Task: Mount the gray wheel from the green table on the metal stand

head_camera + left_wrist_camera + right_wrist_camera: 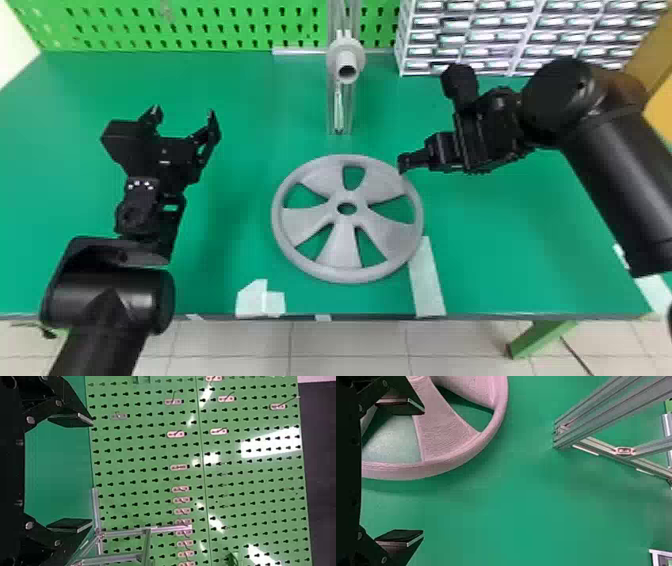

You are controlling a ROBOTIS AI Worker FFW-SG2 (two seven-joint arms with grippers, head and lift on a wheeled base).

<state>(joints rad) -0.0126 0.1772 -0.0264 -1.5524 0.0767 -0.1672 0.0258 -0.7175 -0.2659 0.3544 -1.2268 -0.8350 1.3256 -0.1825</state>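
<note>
The gray five-spoke wheel (320, 172) lies flat on the green table (240, 200), and part of its rim is in the right wrist view (443, 465). Behind it stands the metal stand (340, 115), with a round gray hub facing forward near its top. Left of the wheel, my left gripper (184, 114) is open and holds nothing; its fingers are spread in the left wrist view, where the gripper (71, 473) faces the pegboard. My right gripper (401, 164) is at the wheel's upper right rim. In the right wrist view the gripper (411, 475) is open, one finger over the wheel.
A green pegboard (200, 25) runs along the table's back. To its right stands a cabinet of small drawers (470, 37), behind my right arm. Pieces of pale tape (427, 280) stick to the table near its front edge.
</note>
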